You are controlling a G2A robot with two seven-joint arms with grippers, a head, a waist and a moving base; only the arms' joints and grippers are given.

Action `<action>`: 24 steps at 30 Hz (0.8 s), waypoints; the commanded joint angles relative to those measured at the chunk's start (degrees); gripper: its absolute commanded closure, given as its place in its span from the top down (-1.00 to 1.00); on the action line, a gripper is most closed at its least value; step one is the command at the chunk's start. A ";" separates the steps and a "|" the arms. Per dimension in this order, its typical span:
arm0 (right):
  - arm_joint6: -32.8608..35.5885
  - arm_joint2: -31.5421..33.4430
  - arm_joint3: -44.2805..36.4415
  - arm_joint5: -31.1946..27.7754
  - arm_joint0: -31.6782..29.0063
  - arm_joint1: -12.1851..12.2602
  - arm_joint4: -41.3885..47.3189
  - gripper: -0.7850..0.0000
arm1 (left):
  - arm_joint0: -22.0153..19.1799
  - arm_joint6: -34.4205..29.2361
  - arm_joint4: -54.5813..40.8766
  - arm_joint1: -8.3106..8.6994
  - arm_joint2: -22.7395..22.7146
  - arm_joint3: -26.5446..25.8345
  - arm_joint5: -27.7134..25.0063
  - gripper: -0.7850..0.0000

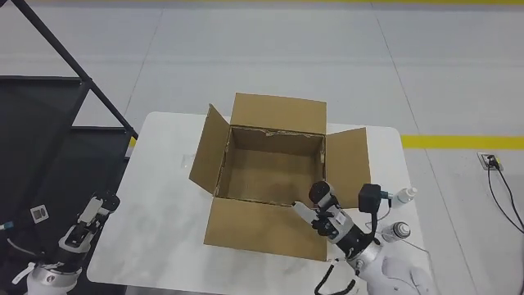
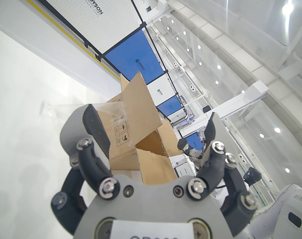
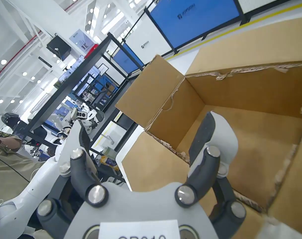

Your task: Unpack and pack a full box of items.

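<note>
Your right pincer (image 1: 313, 201) hangs released, fingers spread, over the near corner of the open cardboard box (image 1: 262, 231). 1 finger (image 3: 204, 135) sits above the box's brown interior, with the torn near rim just below it. On the pincer's side away from the box, 2 bottles stand on the surface (image 1: 164, 172): the farther bottle (image 1: 404, 195) and the nearer bottle (image 1: 396, 231). Your left pincer (image 2: 153, 130) is released too, well apart from the box. A raised side flap (image 2: 138, 108) stands between it and the opening.
</note>
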 commanded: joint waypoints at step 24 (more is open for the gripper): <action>-4.73 6.07 -6.60 6.94 -14.22 1.59 -27.73 1.00 | 0.00 0.00 0.00 0.00 0.00 0.00 0.00 1.00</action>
